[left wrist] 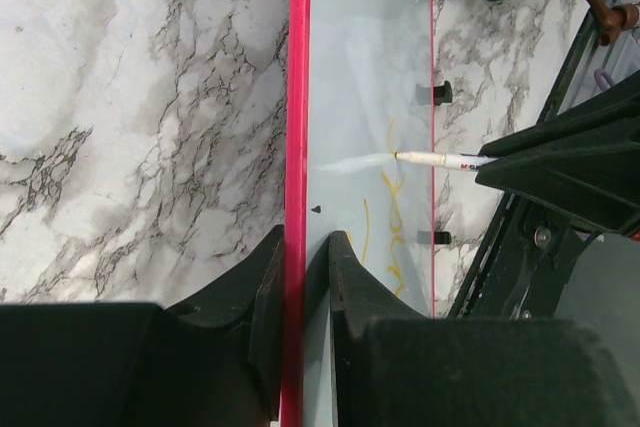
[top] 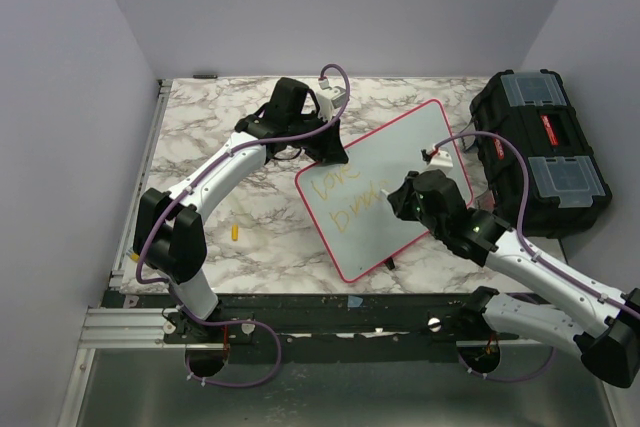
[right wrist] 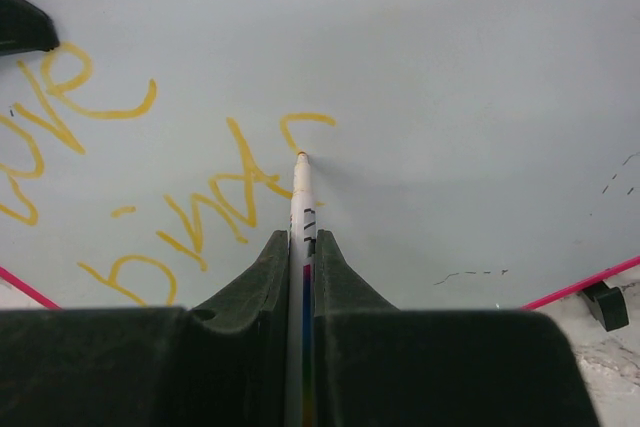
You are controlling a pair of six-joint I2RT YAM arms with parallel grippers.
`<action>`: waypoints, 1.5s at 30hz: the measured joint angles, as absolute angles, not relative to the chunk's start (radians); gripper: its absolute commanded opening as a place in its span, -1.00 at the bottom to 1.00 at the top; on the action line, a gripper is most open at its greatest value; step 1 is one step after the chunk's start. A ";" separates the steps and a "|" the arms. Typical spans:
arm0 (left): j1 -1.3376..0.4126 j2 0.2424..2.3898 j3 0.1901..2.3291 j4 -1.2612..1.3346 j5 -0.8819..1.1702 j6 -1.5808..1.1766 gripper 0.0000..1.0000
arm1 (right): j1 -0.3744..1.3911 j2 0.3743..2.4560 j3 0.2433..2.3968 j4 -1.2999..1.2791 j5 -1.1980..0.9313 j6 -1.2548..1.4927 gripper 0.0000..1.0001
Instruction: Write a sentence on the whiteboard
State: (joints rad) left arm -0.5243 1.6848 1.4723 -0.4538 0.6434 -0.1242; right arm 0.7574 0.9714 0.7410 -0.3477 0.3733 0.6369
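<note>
The whiteboard (top: pixel 385 182), white with a pink-red rim, lies tilted on the marble table. Yellow-orange words of the sentence (top: pixel 340 197) stand in two lines on its left part; they also show in the right wrist view (right wrist: pixel 150 177). My left gripper (left wrist: pixel 302 257) is shut on the whiteboard's rim (left wrist: pixel 297 97) at the board's far left edge (top: pixel 330 152). My right gripper (right wrist: pixel 302 247) is shut on a white marker (right wrist: pixel 302 197), whose tip touches the board (right wrist: pixel 450 77) just below a short fresh stroke. The marker also shows in the left wrist view (left wrist: pixel 440 159).
A black toolbox (top: pixel 540 152) with clear lid compartments stands at the right, close behind my right arm. A small yellow marker cap (top: pixel 235 231) lies on the marble table (top: pixel 200 137) left of the board. Grey walls close in both sides.
</note>
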 measured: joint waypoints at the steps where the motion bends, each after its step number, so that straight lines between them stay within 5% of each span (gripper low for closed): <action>1: -0.524 1.685 1.472 -0.454 0.644 -0.124 -1.00 | 0.757 0.971 0.741 -0.352 0.379 0.640 -0.99; 34: -0.523 1.685 1.471 -0.454 0.643 -0.123 -1.00 | 0.751 0.969 0.767 -0.465 0.325 0.635 -0.99; 45: -0.530 1.680 1.471 -0.443 0.647 -0.124 -1.00 | 0.752 0.832 0.751 -0.440 0.450 0.649 -0.99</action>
